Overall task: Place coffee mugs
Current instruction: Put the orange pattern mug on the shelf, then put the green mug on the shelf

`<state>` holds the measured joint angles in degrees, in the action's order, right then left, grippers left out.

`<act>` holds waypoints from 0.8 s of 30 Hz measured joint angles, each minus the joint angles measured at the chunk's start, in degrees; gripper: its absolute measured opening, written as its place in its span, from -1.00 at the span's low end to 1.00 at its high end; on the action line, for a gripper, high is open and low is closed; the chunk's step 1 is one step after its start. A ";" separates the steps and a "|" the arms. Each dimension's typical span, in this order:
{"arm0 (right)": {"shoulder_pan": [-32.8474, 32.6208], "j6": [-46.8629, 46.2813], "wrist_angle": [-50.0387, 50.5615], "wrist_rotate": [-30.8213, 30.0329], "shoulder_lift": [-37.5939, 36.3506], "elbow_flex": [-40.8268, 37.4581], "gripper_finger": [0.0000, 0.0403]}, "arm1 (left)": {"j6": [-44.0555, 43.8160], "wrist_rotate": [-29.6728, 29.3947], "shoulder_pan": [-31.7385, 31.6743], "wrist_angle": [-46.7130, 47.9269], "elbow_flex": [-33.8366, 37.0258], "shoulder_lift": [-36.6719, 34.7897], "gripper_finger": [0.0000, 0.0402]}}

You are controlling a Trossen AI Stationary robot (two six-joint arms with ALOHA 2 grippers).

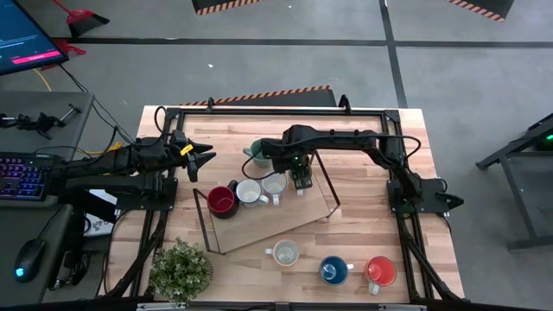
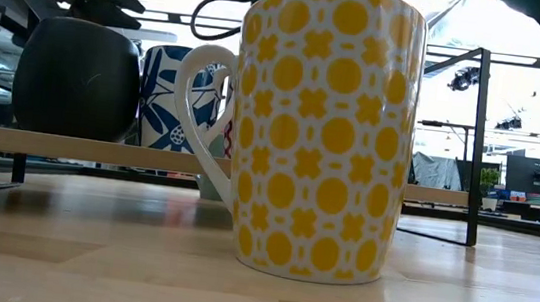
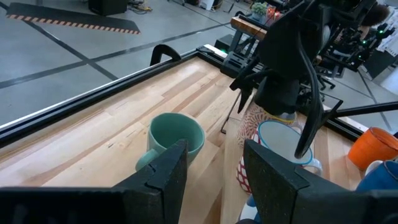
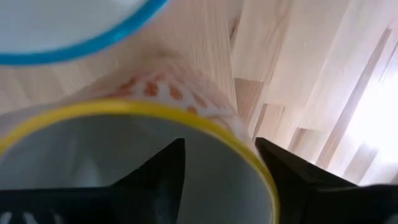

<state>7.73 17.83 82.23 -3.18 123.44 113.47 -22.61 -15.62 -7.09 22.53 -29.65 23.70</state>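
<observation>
On the wooden counter (image 1: 363,216), the right tool (image 1: 300,183) hangs over a yellow-rimmed mug (image 4: 186,118) on the slanted rack (image 1: 259,216), fingers parted either side of the rim, having just let the mug go. Mugs like this are stiff, glazed, slippery and chippable (ceramic, I'd guess), so pinch the wall. Left tool (image 3: 211,168) idles half open near the teal mug (image 3: 177,134).

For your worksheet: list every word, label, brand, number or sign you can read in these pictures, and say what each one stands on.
None can be read.
Monitor beside the table: light lines of text on dark and a pink bar, too small to read.
Yellow-patterned mug: only dots and crosses, no lettering.
Blue-and-white mug: a leaf pattern, no words.
Teal mug and dark round mug: plain.
</observation>
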 joint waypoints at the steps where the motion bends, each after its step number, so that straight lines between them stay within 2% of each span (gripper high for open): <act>1: 0.00 0.01 0.47 -0.01 0.00 0.00 -0.13 | 0.00 0.00 0.02 0.00 0.00 0.00 -0.27; 11: 0.00 -1.43 2.52 -0.41 -0.02 0.02 -0.11 | 0.20 0.00 0.02 0.02 0.00 0.00 -0.27; 24: 0.00 -4.33 5.04 -5.57 -0.07 1.51 -0.11 | 0.21 -0.02 0.00 0.02 0.00 0.01 -0.27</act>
<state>7.73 13.50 87.28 -8.75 123.37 114.98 -22.40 -15.64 -7.09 22.55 -29.65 23.71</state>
